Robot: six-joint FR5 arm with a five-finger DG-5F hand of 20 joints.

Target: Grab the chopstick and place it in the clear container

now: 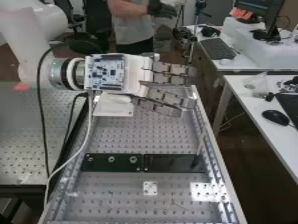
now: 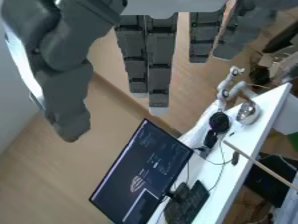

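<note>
The hand (image 1: 171,79) is wide open, fingers straight, above the bench (image 1: 113,192). The chopstick (image 1: 201,142) stands at a black plate (image 1: 166,162).

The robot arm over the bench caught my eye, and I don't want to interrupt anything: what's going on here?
The robot arm has its robot hand over the bench, fingers nearly straight and holding nothing. What looks like the chopstick appears to stand at the dark plate, apart from the hand, so it is not picked up yet.
</note>
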